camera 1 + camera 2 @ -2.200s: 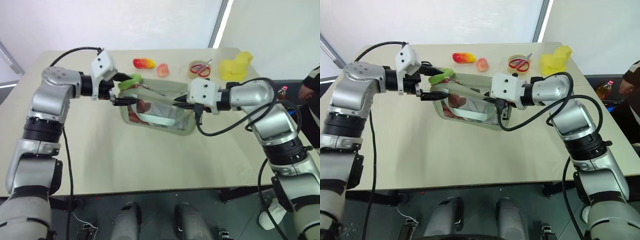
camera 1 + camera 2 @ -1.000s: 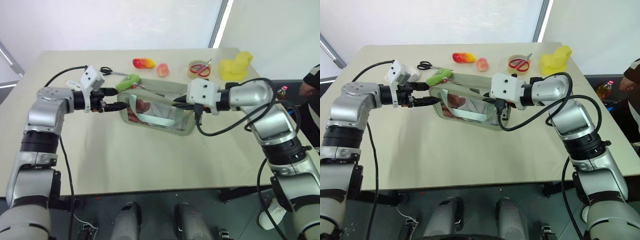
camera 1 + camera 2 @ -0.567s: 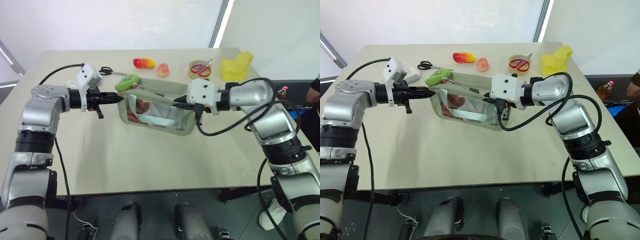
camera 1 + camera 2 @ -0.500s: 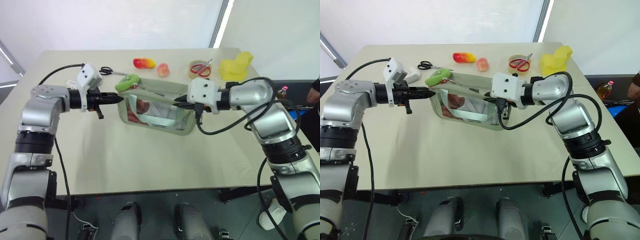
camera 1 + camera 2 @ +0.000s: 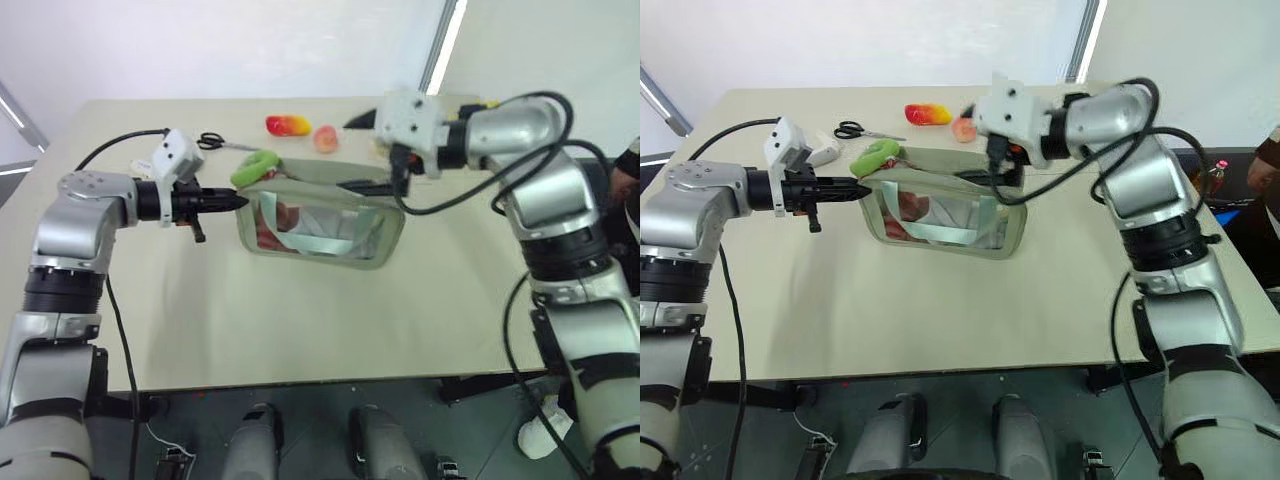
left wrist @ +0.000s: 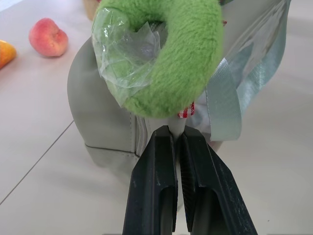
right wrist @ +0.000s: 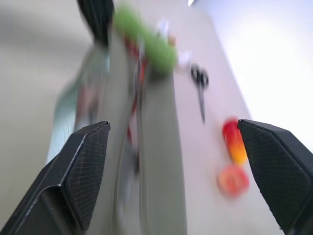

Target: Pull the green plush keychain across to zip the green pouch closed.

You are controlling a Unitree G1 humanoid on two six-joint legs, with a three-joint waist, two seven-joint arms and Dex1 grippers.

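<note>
1. One pale sage-green boxy fabric pouch (image 5: pixel 320 225) sits mid-table.
2. My right gripper (image 5: pixel 357 155) hangs above its right end, fingers spread wide, empty.
3. My left gripper (image 6: pixel 177 142) is pinched on the tab under the lime fuzzy plush keychain (image 6: pixel 168 54) at the pouch's left end.

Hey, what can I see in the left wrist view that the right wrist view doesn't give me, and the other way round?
Left wrist view: the left claw shut on a small tab under the green plush keychain, with clear wrap on the plush.

Right wrist view: the right claw open, above the green pouch, plus black scissors.

Both: keychain, pouch, a peach and the table.
</note>
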